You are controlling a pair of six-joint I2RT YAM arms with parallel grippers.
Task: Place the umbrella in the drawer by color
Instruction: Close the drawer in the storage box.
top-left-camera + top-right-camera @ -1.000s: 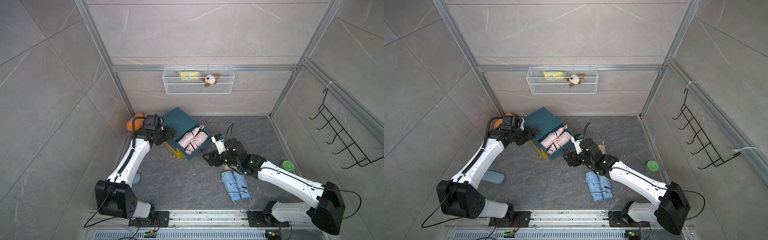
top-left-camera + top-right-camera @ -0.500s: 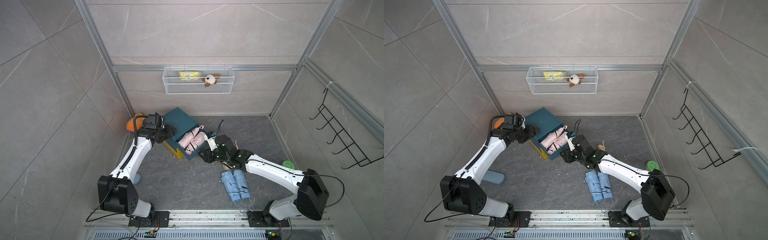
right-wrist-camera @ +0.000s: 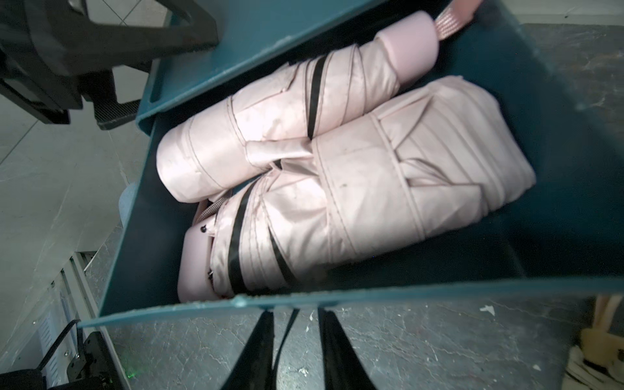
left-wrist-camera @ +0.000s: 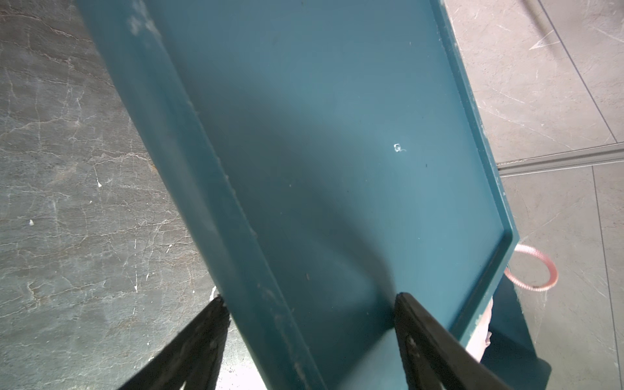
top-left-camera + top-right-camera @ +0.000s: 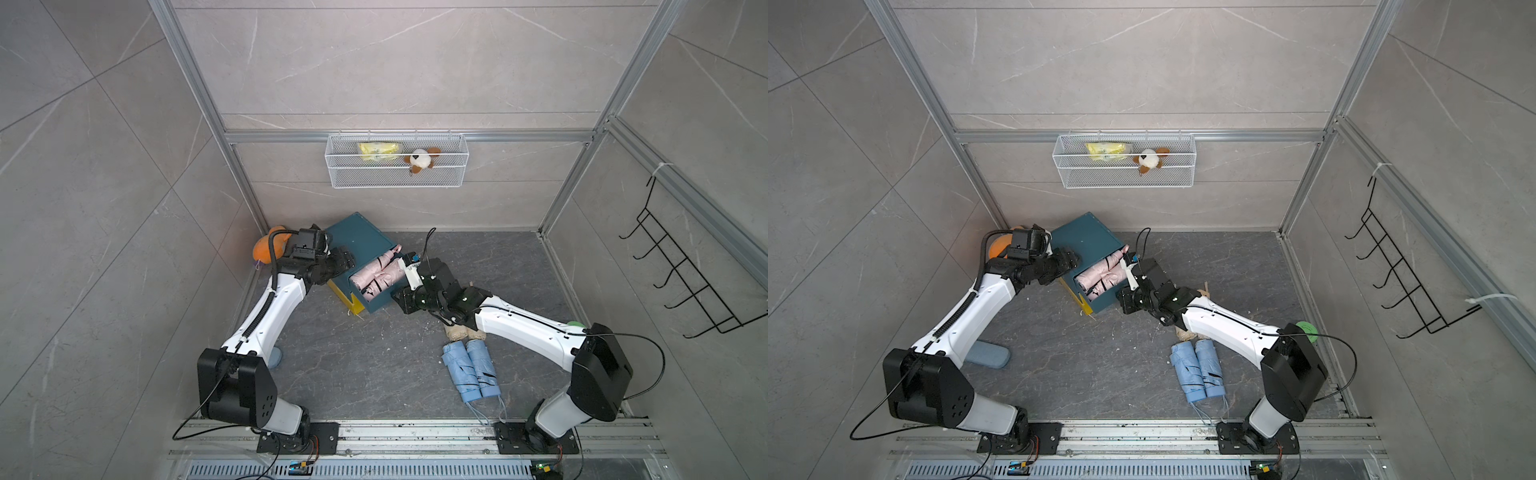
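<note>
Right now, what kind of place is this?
Probably a robot test cell dressed up as a room corner: two arms bolted to a rail, tiled walls in a metal frame, and household props: a wire basket, a hook rack and a drawer holding pink umbrellas.

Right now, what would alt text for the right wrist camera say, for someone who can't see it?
Two folded pink umbrellas lie side by side in an open teal drawer. The right end effector sits at the drawer's front wall, its black fingers close together, over a grey stone floor.
</note>
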